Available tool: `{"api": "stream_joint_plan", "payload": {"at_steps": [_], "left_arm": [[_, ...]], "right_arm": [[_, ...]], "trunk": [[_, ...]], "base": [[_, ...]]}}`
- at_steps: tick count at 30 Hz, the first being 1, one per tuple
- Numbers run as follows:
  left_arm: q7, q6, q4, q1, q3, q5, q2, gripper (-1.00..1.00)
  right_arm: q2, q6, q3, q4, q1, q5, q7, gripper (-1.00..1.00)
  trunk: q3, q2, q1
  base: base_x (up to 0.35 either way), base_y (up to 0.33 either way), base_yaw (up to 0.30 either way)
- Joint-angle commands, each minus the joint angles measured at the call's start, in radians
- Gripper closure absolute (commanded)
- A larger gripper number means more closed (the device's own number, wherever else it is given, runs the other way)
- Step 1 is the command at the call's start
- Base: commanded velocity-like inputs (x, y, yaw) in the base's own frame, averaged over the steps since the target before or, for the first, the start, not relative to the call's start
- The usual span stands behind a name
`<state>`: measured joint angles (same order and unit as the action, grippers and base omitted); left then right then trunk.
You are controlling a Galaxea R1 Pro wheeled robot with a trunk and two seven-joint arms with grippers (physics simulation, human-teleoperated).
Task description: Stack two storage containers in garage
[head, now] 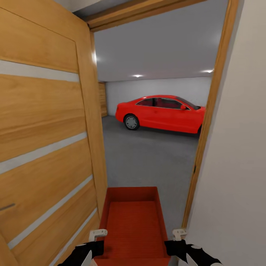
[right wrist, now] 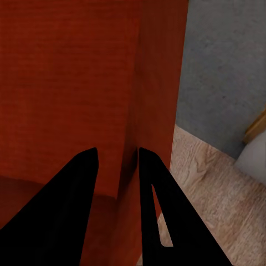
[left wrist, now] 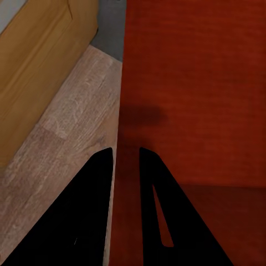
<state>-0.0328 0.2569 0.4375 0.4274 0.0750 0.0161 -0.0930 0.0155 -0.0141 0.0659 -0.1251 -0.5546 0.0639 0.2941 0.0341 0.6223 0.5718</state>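
Left gripper pinched shut on left side wall, right gripper's fingers apart inside against right side wall, of one storage container at 6 o'clock, long axis toward 12, through doorway, garage floor ahead.

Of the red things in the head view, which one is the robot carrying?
The orange-red storage container, low in the doorway: the left gripper straddles its left side wall, and the right gripper's fingertips are both inside, against the right wall. The red car stands far off on the garage floor.

container held in doorway | red car ahead | door open
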Motion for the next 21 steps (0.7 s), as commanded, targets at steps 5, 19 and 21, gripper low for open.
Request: {"api": "stream_joint_plan", "payload": {"at_steps": [5,19,21], "left_arm": [[-0.027,-0.039,0.004,0.001,0.003,-0.021,0.022,1.00],[-0.027,-0.039,0.004,0.001,0.003,-0.021,0.021,1.00],[-0.027,-0.039,0.004,0.001,0.003,-0.021,0.021,1.00]], "right_arm": [[0.000,-0.003,-0.018,0.004,-0.001,0.008,0.007,1.00],[0.000,-0.004,-0.017,0.004,-0.001,0.009,0.007,1.00],[0.000,-0.004,-0.017,0.004,-0.001,0.009,0.007,1.00]], "trunk": [[0.002,0.002,0.001],[0.002,0.002,0.001],[0.002,0.002,0.001]], "base": [[0.205,0.189,0.000],[0.023,0.018,0.000],[0.000,0.000,0.000]]}}
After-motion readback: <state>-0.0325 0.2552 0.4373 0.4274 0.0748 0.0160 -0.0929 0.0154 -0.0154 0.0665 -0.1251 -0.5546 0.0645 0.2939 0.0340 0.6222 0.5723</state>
